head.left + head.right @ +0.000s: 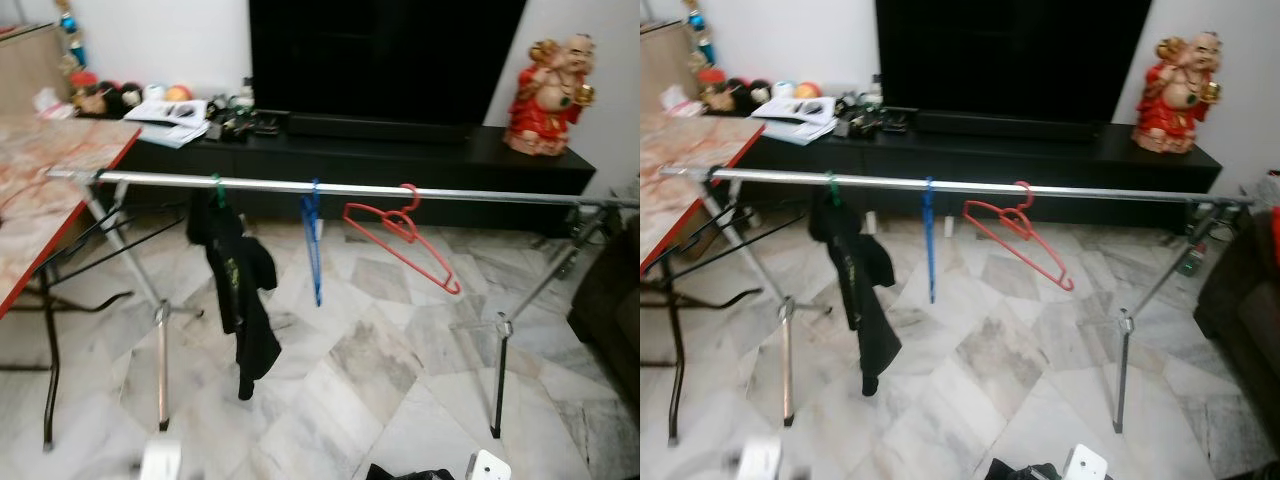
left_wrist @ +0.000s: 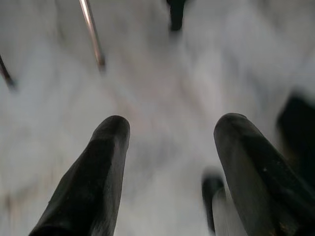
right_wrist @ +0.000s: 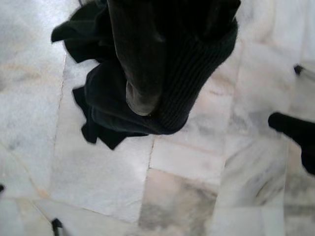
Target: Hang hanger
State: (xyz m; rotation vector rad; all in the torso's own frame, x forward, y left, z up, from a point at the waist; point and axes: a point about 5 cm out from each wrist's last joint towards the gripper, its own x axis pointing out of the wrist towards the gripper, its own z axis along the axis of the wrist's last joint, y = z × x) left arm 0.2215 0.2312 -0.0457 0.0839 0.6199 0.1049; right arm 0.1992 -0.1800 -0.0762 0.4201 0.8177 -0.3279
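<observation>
Shiny metal rail (image 1: 400, 190), red plastic hanger (image 1: 400, 235), polished marble floor (image 1: 380, 350)

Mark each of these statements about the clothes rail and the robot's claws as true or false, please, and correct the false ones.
1. Three hangers hang on the rail. True: a green hanger, a blue hanger and a red hanger.
2. The red hanger carries a black garment. False: it is bare; the black garment hangs from the green hanger.
3. The left claw is open with nothing between its fingers. True.
4. The right claw is empty. False: it is shut on dark cloth.
5. The red figurine stands on the floor. False: it stands on the black cabinet.
</observation>
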